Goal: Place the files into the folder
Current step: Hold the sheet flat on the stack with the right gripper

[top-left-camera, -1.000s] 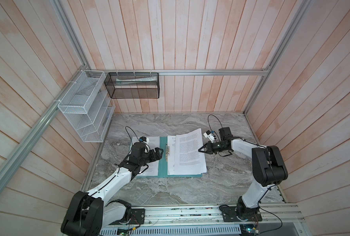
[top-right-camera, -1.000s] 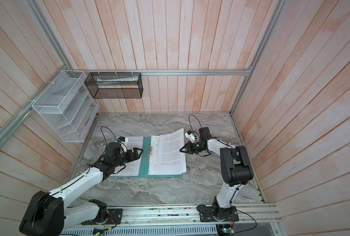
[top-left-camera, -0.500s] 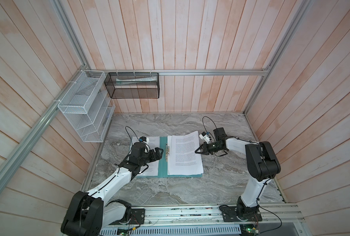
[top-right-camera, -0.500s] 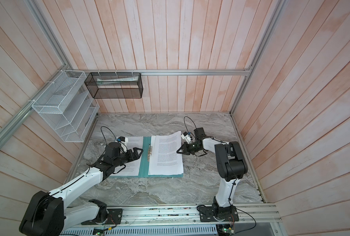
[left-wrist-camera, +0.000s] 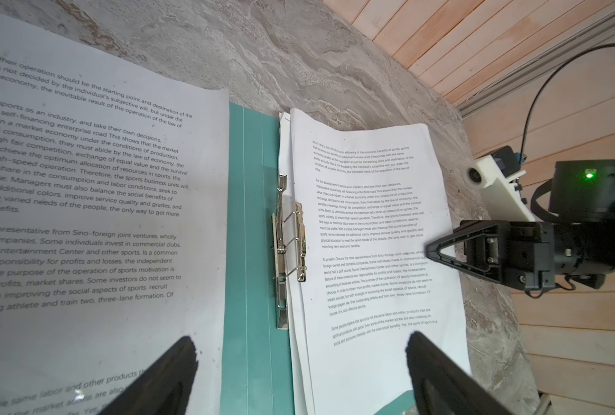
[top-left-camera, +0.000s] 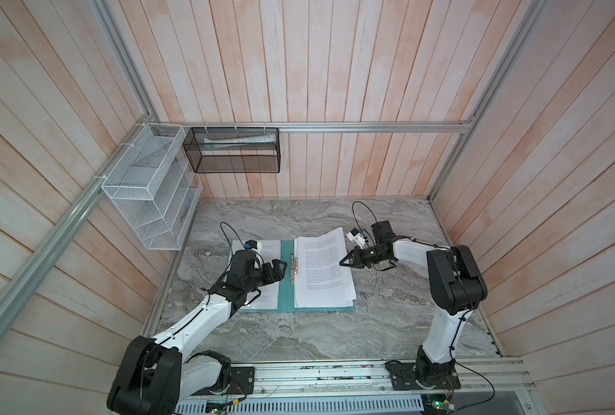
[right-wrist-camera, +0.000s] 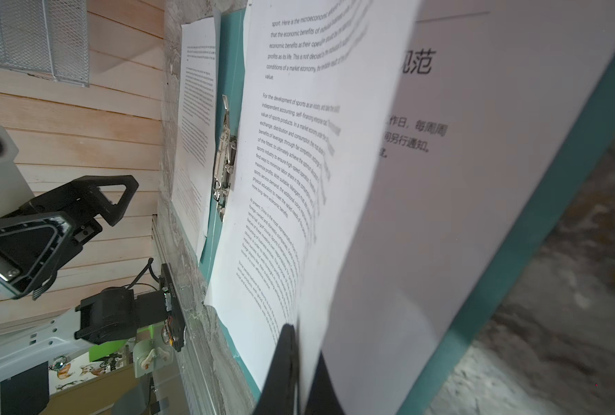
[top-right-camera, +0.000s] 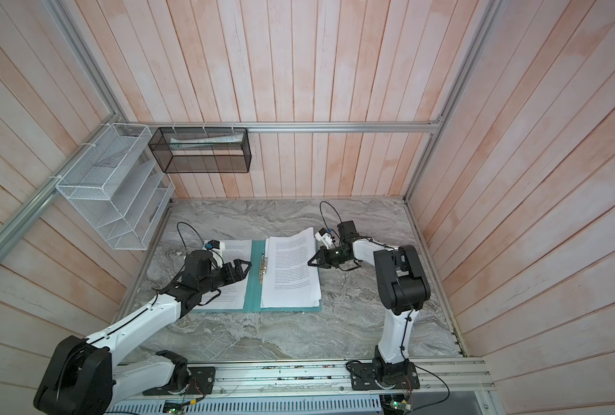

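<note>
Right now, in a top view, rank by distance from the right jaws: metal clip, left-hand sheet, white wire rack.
1. metal clip, on the spine of the folder, mid-table.
2. left-hand sheet, on the folder's left flap.
3. white wire rack, up on the left wall, clearly farthest.

The left arm [top-left-camera: 198, 318] covers part of the left sheet [top-left-camera: 270, 249]; print on the top sheet [right-wrist-camera: 316, 161] blurs toward its lifted edge

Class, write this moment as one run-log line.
left gripper: open, above folder | right gripper: shut on top sheet | folder: open
</note>
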Motion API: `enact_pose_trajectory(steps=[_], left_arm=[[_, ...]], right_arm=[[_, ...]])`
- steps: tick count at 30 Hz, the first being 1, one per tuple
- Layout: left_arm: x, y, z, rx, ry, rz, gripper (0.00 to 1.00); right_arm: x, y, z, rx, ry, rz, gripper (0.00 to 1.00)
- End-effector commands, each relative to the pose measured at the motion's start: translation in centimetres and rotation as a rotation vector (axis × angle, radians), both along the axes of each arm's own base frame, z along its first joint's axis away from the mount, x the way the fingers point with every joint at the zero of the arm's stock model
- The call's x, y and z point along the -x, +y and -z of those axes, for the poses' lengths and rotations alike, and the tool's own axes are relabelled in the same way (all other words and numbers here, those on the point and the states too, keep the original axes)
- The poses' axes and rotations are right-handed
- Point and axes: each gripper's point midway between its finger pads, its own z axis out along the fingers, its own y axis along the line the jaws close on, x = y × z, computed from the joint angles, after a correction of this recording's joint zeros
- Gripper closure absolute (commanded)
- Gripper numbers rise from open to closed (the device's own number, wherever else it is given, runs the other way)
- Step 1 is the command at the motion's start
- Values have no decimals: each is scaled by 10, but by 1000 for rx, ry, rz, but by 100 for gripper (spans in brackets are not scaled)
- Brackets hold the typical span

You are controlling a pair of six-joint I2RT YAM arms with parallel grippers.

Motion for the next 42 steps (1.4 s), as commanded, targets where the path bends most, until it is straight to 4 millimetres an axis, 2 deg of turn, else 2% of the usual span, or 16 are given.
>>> enact_pose_trajectory(steps=[1,21,32,42], left_arm=[[1,3,0,-4,-11,-3,7],[2,4,4,-3,2,-9,7],[2,4,4,-2,1,-13,7],[1,3,3,1,1,-9,7]], right_arm=[[0,5,3,7,-1,-27,100],[5,14,5,3,-3,-49,100],[2,11,7,46,25,70,100],[2,14,-3,33,26,123,100]])
